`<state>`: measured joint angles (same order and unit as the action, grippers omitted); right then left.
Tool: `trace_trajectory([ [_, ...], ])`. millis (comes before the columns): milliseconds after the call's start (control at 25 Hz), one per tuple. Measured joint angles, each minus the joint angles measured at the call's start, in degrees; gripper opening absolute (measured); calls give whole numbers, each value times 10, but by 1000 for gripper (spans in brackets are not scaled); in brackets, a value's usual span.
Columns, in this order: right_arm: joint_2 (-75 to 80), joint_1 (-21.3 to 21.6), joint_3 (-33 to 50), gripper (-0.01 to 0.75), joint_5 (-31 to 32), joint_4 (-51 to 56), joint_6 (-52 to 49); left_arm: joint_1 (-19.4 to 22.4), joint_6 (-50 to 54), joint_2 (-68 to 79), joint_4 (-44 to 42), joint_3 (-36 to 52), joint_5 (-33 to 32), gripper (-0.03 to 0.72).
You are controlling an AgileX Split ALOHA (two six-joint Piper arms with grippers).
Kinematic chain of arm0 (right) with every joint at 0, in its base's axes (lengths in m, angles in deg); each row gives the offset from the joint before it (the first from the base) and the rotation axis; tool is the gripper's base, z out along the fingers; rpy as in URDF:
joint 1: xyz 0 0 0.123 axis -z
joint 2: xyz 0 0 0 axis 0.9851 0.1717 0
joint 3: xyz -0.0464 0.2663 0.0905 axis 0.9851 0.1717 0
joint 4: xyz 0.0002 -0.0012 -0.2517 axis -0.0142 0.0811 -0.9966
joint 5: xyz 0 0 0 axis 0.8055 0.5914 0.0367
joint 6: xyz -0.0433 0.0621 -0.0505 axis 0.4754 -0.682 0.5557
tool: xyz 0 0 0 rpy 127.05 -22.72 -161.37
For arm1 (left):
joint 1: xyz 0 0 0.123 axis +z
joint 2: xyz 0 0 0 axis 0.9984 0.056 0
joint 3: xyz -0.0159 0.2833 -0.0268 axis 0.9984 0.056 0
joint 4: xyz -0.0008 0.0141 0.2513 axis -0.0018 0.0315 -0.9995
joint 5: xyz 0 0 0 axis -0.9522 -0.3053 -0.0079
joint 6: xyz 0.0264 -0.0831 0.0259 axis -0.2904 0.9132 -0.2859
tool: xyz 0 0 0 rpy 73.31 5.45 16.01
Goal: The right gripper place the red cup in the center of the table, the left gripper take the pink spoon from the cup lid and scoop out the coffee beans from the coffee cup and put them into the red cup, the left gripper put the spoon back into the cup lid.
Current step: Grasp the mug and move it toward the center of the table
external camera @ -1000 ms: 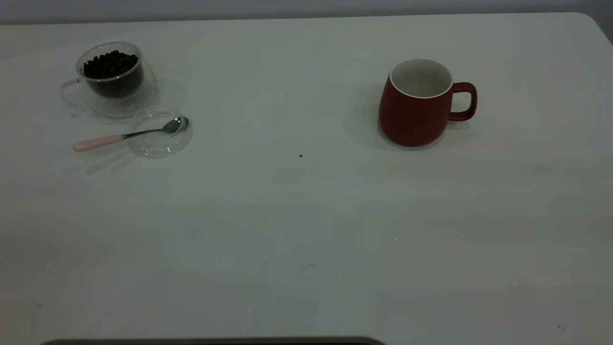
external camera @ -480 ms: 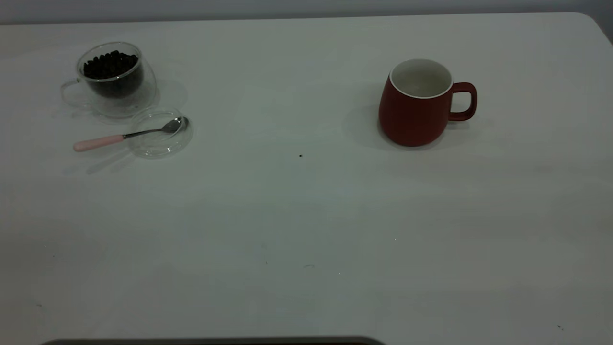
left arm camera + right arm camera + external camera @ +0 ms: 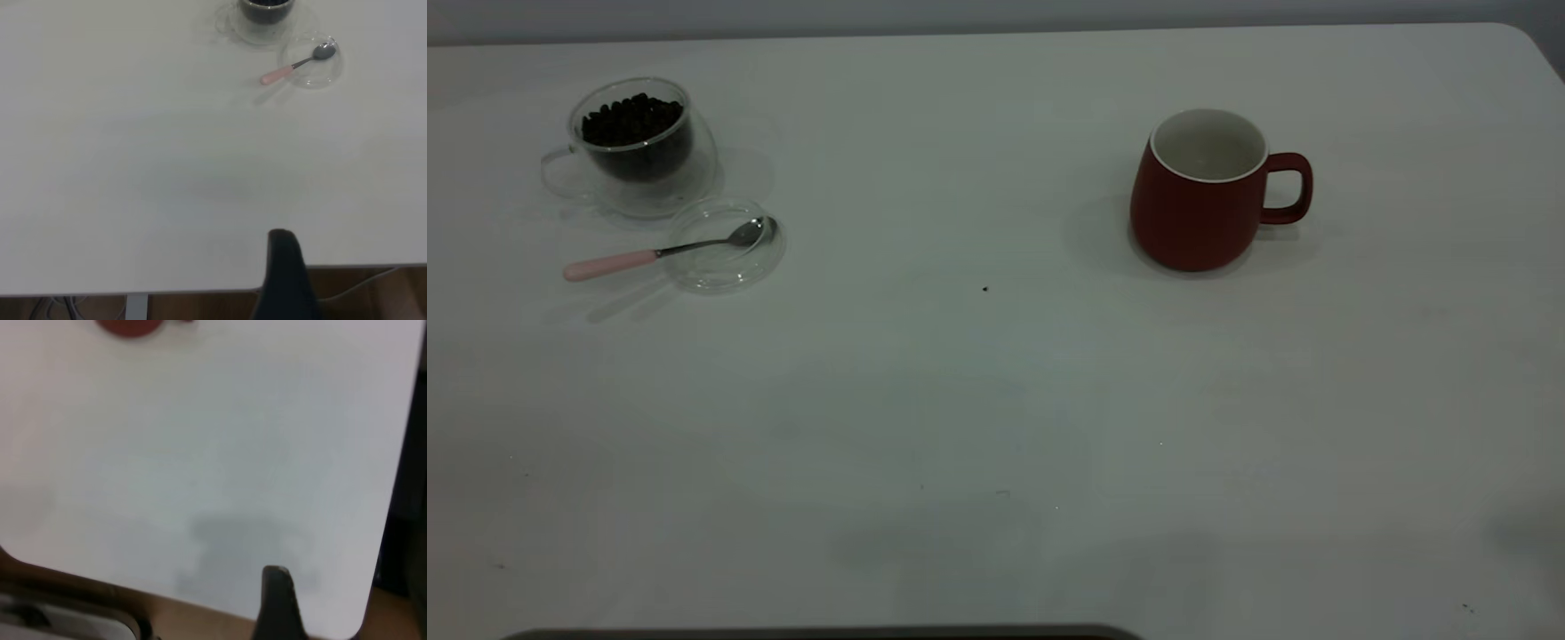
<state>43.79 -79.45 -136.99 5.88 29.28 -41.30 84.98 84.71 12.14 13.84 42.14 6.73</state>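
The red cup [image 3: 1199, 213] stands upright on the right half of the table [image 3: 996, 400], handle pointing right, inside white and bare. At the far left the coffee cup [image 3: 640, 151] holds the coffee beans [image 3: 631, 120]. In front of it lies the cup lid [image 3: 725, 247], with the pink spoon [image 3: 627, 260] resting bowl-in-lid and handle out to the left. Neither gripper shows in the exterior view. The left gripper [image 3: 283, 267] hangs over the near table edge, far from the pink spoon [image 3: 293, 67]. The right gripper [image 3: 277, 600] is by a table corner, far from the red cup [image 3: 130, 327].
A small dark speck [image 3: 985, 288] lies near the table's middle. The table's rounded corner [image 3: 1525, 36] is at the far right. A dark strip [image 3: 827, 633] runs along the near edge. Broad bare tabletop lies between the two cups.
Cups, lid and spoon have not moved. A faint shadow has come onto the table at the lower right, and another near the bottom centre.
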Motion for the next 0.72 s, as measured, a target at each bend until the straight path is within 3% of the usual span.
trace_trajectory([
  [320,304,0,-83,586,-149,14,195,0,0,0,0,0,0,588],
  [720,655,-44,-291,586,-174,1,321,0,0,0,0,0,0,588],
])
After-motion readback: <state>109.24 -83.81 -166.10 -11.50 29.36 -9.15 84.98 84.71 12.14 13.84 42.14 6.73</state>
